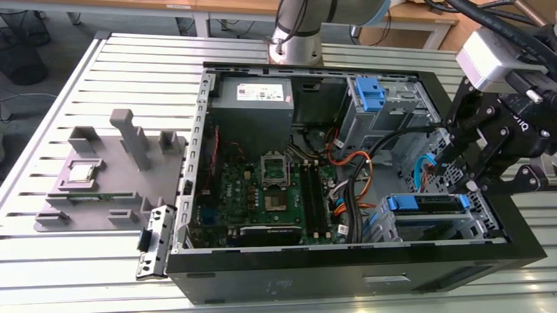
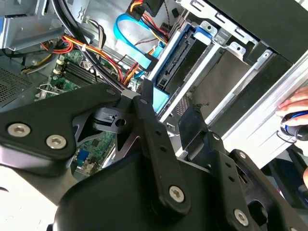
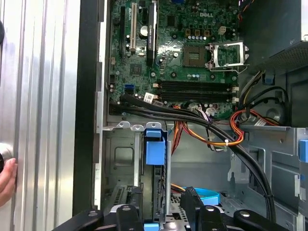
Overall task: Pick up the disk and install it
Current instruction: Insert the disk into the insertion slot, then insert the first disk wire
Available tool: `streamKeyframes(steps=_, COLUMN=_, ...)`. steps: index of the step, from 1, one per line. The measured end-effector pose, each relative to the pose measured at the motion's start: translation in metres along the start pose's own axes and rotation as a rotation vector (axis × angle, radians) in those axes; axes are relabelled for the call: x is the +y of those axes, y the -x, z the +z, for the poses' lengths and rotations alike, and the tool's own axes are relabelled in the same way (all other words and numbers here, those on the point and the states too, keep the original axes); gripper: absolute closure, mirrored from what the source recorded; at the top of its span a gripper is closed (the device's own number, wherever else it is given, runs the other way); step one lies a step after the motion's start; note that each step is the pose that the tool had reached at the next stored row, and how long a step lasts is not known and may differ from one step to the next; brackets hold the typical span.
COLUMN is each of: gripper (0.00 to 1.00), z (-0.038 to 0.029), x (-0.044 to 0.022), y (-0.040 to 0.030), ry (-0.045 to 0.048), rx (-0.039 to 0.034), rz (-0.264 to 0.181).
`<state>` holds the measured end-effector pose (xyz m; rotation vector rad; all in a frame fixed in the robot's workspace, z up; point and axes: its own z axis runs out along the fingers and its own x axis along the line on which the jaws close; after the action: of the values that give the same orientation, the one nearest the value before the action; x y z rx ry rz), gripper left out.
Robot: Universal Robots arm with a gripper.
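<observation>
The disk (image 1: 426, 204), silver-grey in a blue carrier, lies in the lower drive cage at the near right corner of the open computer case (image 1: 348, 274), on the exterior view's right. It shows edge-on in both wrist views (image 3: 156, 183) (image 2: 179, 62), seated between the cage's metal rails. My black gripper (image 1: 470, 186) hangs just above the disk's right end. Its fingers stand apart on either side of the carrier's blue tab (image 3: 155, 151), with a gap on both sides, so it is open (image 3: 159, 204) (image 2: 167, 103).
A lone blue bracket (image 1: 370, 94) stands in the upper bay. Orange and black cables (image 1: 357, 169) run between the motherboard (image 1: 270, 189) and the cages. A grey fixture (image 1: 104, 195) holding a square chip (image 1: 83, 173) sits outside the case. A person's hand (image 2: 293, 108) rests nearby.
</observation>
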<state>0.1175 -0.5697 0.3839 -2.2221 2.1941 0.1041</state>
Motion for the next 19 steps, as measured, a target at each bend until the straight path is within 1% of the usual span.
streamKeyframes(steps=3, gripper=0.52, z=0.0010, x=-0.0002, y=0.0066, ry=0.0000, rx=0.0000, rz=0.000)
streamKeyframes(steps=4, gripper=0.52, z=0.0014, x=-0.0002, y=0.0073, ry=-0.0001, rx=-0.0002, rz=0.000)
streamKeyframes(steps=13, gripper=0.52, z=0.0019, x=-0.0002, y=0.0073, ry=0.0000, rx=-0.0002, rz=0.000)
streamKeyframes(steps=19, gripper=0.52, z=0.0033, x=-0.0026, y=0.0103, ry=0.0002, rx=-0.0001, rz=0.000)
